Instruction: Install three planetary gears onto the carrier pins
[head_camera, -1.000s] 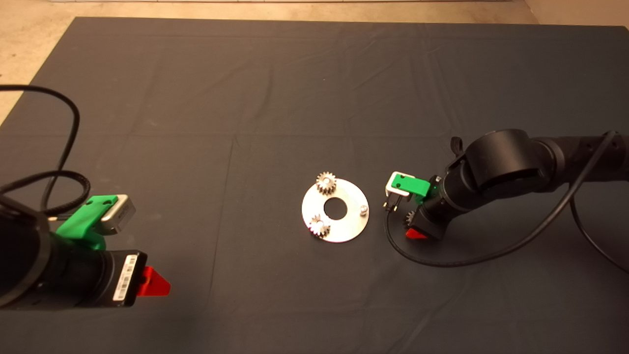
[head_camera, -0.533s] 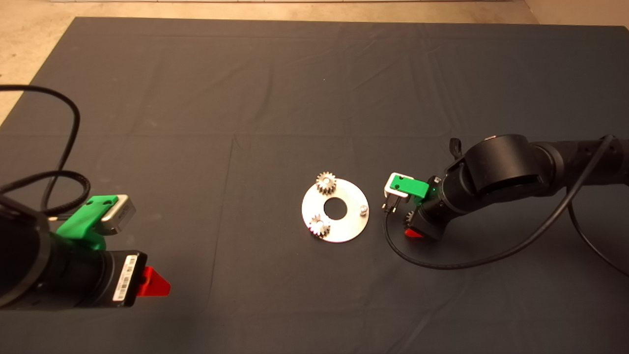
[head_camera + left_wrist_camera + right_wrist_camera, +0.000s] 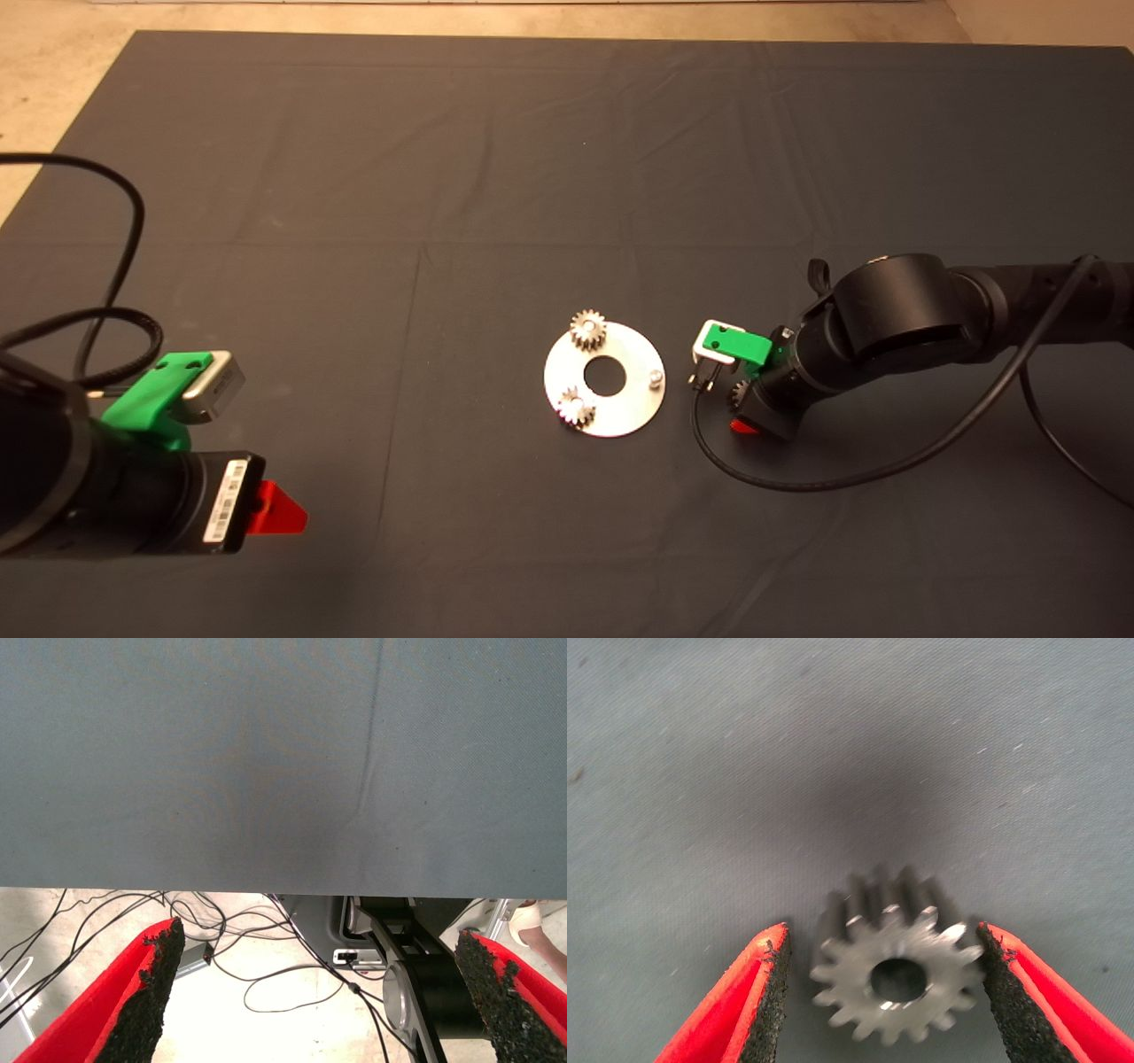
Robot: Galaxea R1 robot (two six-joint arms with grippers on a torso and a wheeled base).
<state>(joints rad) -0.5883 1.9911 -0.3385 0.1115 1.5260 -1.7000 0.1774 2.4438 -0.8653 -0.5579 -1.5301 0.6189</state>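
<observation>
**Third gear pickup, two already on**

My right claw (image 3: 879, 992) straddles the last gear (image 3: 893, 973), fingers apart, one pad touching. Gear lies flat on the mat just right of the disc (image 3: 604, 379), bore pointing up. Next: squeeze, lift, line bore over the bare pin (image 3: 655, 378). Left claw (image 3: 314, 992) parked far left of the disc, open.

This looks like a robotics lab or test workshop. A wide surface covered by a creased dark grey cloth mat (image 3: 496, 151) stands on a bare beige concrete floor (image 3: 62, 53). Beyond the mat's edge, the left wrist view shows a tangle of loose thin black cables (image 3: 266, 948) across the pale floor beside black metal equipment (image 3: 425, 983).
</observation>
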